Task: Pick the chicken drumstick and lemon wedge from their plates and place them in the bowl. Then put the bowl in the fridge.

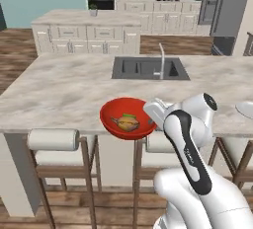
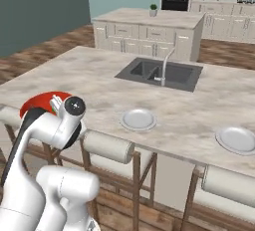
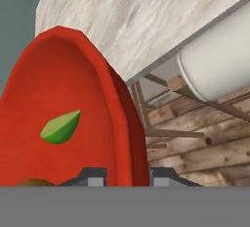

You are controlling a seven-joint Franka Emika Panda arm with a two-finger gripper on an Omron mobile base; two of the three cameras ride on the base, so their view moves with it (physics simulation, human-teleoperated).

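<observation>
The pincer [image 3: 126, 177] is clamping the rim of the bowl [image 1: 118, 117], one finger sitting inside the red wall and the other outside it, as the hand view is showing. In the left base view the bowl is hanging out past the near edge of the bench [image 1: 59, 92], over the stools, with the arm's wrist reaching it from the right. The bowl is looking slightly tilted there.

The chicken drumstick [image 1: 126, 122] is lying in the bottom of the bowl, a golden-brown lump near its middle. The lemon wedge [image 3: 60, 127] is resting on the inner wall of the bowl, just beside the drumstick; in the left base view it is showing as a small green fleck on top of the brown piece.

In the right base view the bowl [image 2: 42, 101] is peeking out red behind the arm's wrist, at the left end of the bench. Two plates are sitting on the bench to the right of the bowl: one plate [image 2: 138, 119] near the front edge, in front of the sink [image 2: 159, 73], and the other plate [image 2: 237, 140] farther right, well apart from the bowl.

The fridge [image 1: 225, 13] is standing at the far right of the room, well beyond the bench.
</observation>
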